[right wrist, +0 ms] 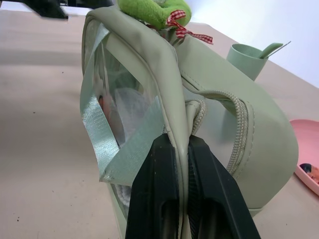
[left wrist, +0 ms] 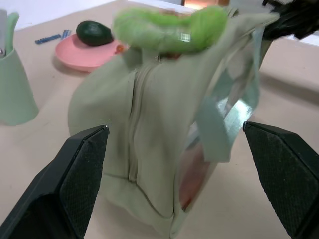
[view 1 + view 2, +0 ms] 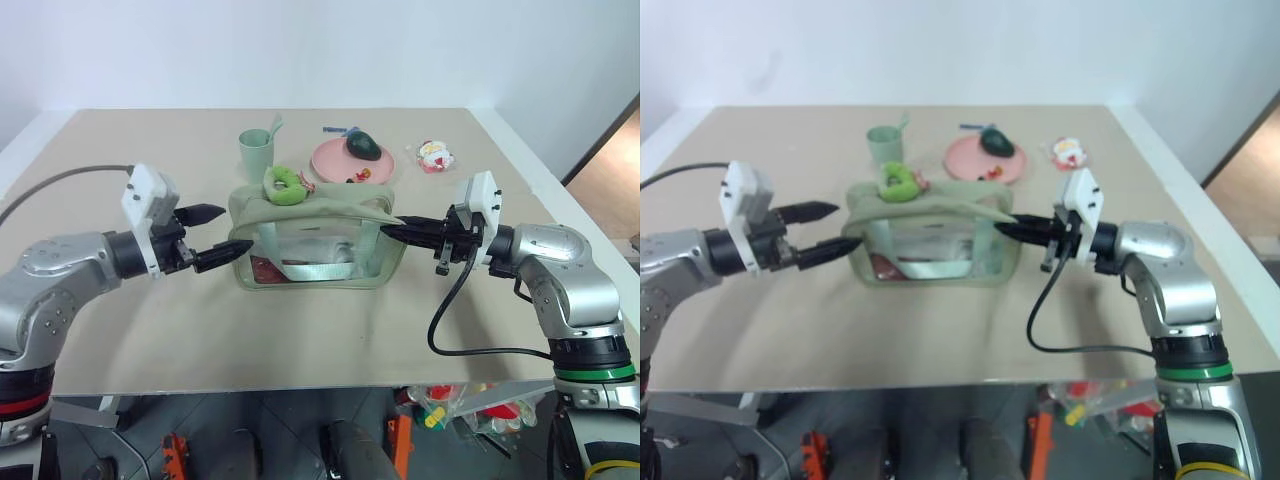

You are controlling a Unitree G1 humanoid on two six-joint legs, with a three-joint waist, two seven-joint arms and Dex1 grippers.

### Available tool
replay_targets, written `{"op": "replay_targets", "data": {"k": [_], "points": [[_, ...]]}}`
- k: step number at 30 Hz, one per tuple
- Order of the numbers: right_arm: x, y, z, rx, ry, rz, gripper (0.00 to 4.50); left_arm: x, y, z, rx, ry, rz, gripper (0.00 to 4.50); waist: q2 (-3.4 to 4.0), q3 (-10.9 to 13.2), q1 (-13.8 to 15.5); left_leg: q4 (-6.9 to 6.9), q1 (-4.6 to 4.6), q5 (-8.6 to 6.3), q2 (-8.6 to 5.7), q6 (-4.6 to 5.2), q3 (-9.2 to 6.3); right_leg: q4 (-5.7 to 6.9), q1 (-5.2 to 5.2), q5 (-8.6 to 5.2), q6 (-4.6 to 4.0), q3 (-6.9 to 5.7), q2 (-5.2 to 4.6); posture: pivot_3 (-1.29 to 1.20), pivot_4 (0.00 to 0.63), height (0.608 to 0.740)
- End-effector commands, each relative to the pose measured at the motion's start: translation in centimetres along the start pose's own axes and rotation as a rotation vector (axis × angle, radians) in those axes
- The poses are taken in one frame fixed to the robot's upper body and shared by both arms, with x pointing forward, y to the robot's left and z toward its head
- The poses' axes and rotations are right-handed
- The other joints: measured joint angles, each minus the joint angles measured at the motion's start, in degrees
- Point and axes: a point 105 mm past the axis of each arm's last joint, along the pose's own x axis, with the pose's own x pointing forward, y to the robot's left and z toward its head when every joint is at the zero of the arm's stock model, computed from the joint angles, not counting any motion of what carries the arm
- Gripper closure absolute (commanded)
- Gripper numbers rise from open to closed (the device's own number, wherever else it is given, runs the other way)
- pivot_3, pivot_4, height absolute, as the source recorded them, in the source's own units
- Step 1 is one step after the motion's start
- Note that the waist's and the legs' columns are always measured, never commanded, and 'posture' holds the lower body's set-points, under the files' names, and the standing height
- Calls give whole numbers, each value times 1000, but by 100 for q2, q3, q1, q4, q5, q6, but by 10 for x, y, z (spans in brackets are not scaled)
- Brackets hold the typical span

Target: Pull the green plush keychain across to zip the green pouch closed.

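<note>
- Surface: a plain beige table [image 3: 150,330] in front of a white wall; a strip of brown floor shows past the table edge beyond the right gripper.
- Count: one green pouch [image 3: 300,225], one green plush keychain [image 3: 286,184], one pale green cup [image 3: 256,152] holding a utensil, one pink plate [image 3: 335,160] bearing a dark green avocado-shaped object [image 3: 365,146], and one small red-and-white packet [image 3: 433,156].
- Writing: no legible label on any item.
- Left gripper [image 3: 213,235]: fingers spread wide, empty, just short of the pouch's near end, not touching it.
- Right gripper [image 1: 180,164]: fingers pressed together on the pouch's end seam, beside the zip.
- Keychain: rests on the pouch top at the end nearer the left gripper, away from the right gripper; its red checked ribbon [image 1: 175,20] hangs beside it.
</note>
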Motion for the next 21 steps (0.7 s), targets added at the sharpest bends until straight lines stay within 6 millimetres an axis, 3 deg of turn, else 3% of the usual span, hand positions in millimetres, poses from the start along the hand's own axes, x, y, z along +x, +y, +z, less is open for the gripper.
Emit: {"op": "replay_targets", "data": {"k": [1,3,13,15,21], "points": [[2,1,10,-45,-15,28,4500,6,-6,0,37,-43,-7,428,-1,0,-1,0,-1,0,1,0,0,0,0,0,0,0,1,0,150,740],[1,0,11,-50,-12,26,4500,9,-9,-5,16,-63,-10,833,1,-1,-2,-1,0,0,2,0,1,0,-1,1,1,2,2,0,150,740],[-2,2,12,-40,-11,26,4500,14,-1,-3,26,-118,30,4395,-1,0,0,-1,-1,0,1,0,0,0,-1,1,1,1,2,0,150,740],[-2,4,12,-5,-12,38,4500,15,-1,-3,38,-113,20,4460,-1,0,0,-1,-1,0,1,0,2,0,-1,1,2,2,2,0,150,740],[-15,-1,19,89,5,48,2388,17,-3,-4,38,-110,12,4500,0,0,13,-2,-5,0,0,1,-1,0,-2,0,2,0,1,0,150,740]]}}
